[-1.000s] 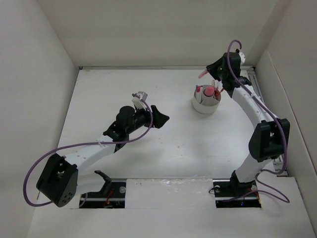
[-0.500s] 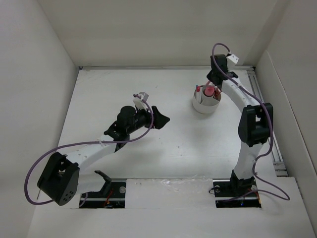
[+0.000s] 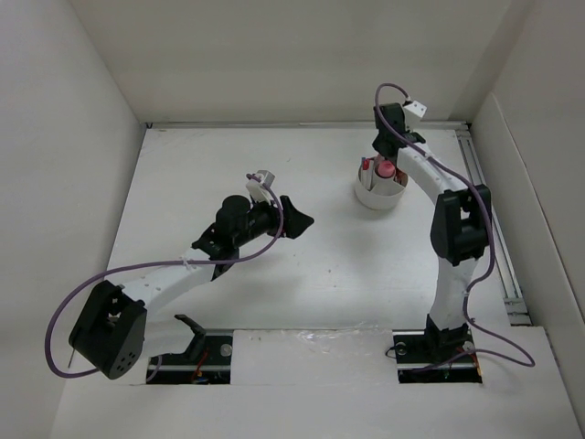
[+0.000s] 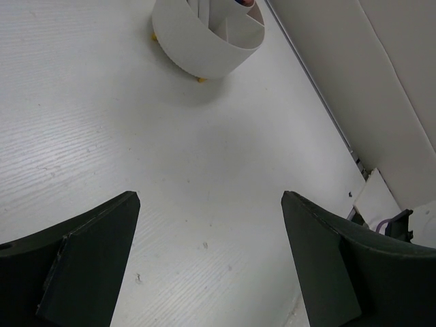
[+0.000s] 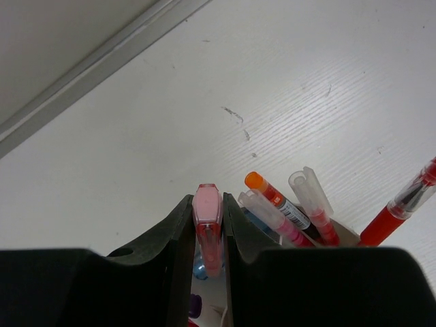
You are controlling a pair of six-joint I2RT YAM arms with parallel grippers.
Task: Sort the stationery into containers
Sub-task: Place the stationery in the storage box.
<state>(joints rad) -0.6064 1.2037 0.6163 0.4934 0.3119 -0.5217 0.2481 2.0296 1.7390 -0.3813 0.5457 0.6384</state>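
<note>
Your right hand (image 5: 208,204) is clamped on a short pink piece (image 5: 207,228). It grips the piece across its narrow sides, and the pale end pokes out just past the fingertips. The hand hangs over the round white tub (image 3: 377,197), which stands toward the far right corner of the surface (image 3: 210,165), a little in from the far edge.

Other stationery already leans in the tub, including a red pen (image 5: 398,211) and an orange-capped marker (image 5: 269,194). You cannot tell which compartment lies under the pink piece, because the fingers hide its lower end.

Treat the piece as light, stiff and smooth. It is probably hard plastic, so it won't bend or break, but it could swivel or slide between the pads. A hold near its middle, as you have now, looks safest. Let it go low and close to upright so it doesn't bounce out.

The tub also looks light, so a nudge on its wall or on the leaning pens could shift it.

Your left hand (image 4: 209,201) is spread wide and empty over the middle of the surface, well apart from the tub.
</note>
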